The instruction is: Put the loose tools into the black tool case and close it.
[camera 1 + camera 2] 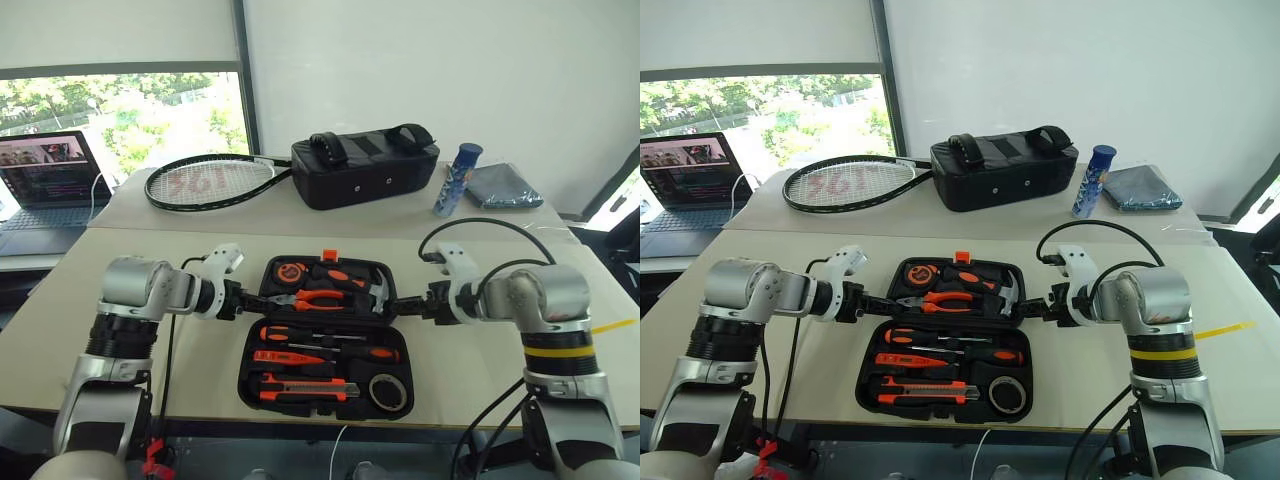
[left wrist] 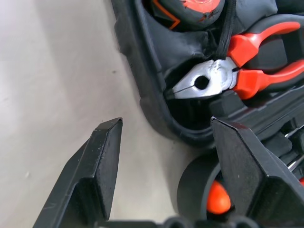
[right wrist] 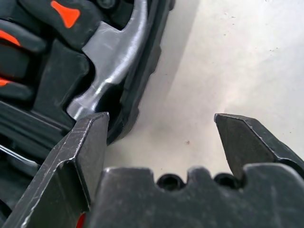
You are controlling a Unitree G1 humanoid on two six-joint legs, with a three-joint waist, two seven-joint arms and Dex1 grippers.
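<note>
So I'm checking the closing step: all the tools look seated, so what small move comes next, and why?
Probably close both open grippers, left and right, on the side edges of the far half of the tool case. The case lies open flat, the fingers straddle its rims, and the screwdrivers, knife and tape roll sit in slots.

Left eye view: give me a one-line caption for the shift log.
Both grippers, left and right, open at opposite sides of the open black tool case, tools seated in its slots.

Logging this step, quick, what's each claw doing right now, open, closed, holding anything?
Left claw: open, holding nothing, straddling the left rim of the black tool case.
Right claw: open, holding nothing, at the case's right rim.
</note>
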